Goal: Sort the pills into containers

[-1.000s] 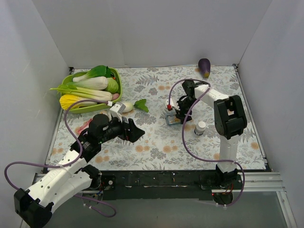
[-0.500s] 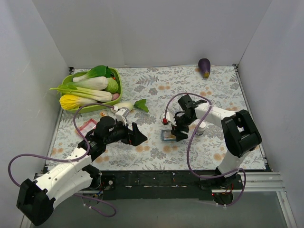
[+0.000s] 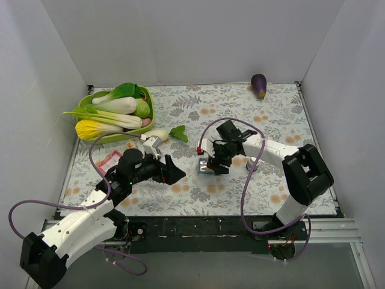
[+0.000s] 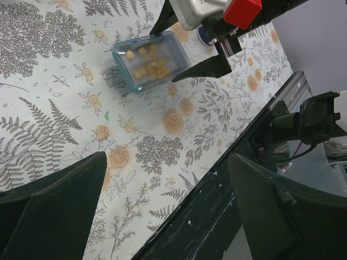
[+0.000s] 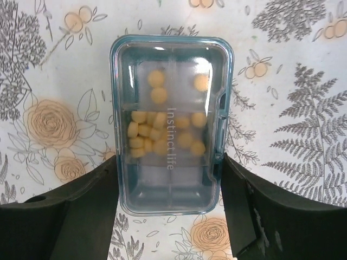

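Top view: blue-rimmed tray (image 3: pixel 204 168) is sitting on the floral desk (image 3: pixel 198 108). Right end effector (image 3: pixel 210 162) is pinching it. Left end effector (image 3: pixel 173 170) is hovering just left of the tray. Green basket (image 3: pixel 117 136) is sitting well off to the tray's far left.

Left wrist: its fingers (image 4: pixel 54 200) are standing spread wide, gripping nothing, apart from the tray.

Right wrist: pills (image 5: pixel 154 138) are lying inside the lidded tray, most in the middle compartment, three in the far one. Fingers (image 5: pixel 81 216) are pressing on both long sides.
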Controlling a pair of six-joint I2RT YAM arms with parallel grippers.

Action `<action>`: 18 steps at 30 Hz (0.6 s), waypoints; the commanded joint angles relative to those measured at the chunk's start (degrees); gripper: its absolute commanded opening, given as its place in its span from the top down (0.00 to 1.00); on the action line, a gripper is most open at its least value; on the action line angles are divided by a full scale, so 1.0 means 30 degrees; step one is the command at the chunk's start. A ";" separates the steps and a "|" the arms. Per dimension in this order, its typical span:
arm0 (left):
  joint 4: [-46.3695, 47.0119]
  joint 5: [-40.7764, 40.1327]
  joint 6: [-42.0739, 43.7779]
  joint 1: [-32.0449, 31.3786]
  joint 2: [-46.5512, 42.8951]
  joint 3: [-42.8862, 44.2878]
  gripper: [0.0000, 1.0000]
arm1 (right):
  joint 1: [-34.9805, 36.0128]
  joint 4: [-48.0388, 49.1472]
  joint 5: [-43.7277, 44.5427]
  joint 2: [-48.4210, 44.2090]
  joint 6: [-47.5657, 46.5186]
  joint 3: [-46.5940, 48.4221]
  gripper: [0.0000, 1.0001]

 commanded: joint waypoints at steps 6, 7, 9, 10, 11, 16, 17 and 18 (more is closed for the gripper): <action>-0.0235 -0.0356 -0.0759 0.0052 -0.0102 -0.0370 0.04 | 0.0462 0.0129 0.0244 0.0385 0.2348 0.0454 0.43; -0.0205 -0.0473 -0.0963 0.0052 -0.0073 -0.0400 0.04 | 0.0462 0.0072 0.0244 0.0617 0.2319 0.0540 0.41; -0.0089 -0.0620 -0.1285 0.0081 -0.0043 -0.0633 0.04 | 0.0462 -0.0280 0.0244 0.0940 0.2172 0.0686 0.37; 0.0057 -0.0649 -0.1432 0.0053 -0.0043 -0.0780 0.04 | 0.0462 -0.0367 0.0157 0.1115 0.2143 0.0687 0.35; 0.0204 -0.0621 -0.1956 0.0052 -0.0043 -0.0926 0.04 | 0.0462 -0.0455 -0.0105 0.1175 0.2114 0.0716 0.33; 0.2399 -0.0153 -0.3804 0.0052 0.0484 -0.2680 0.05 | 0.0462 -0.1334 -0.1074 0.1614 0.2055 0.1272 0.12; 0.2809 -0.0065 -0.4010 0.0052 0.0629 -0.2946 0.05 | 0.0433 -0.1451 -0.1220 0.1644 0.2026 0.1302 0.11; 0.3335 -0.0035 -0.4360 0.0081 0.0805 -0.3210 0.05 | 0.0404 -0.1539 -0.1279 0.1702 0.1997 0.1302 0.07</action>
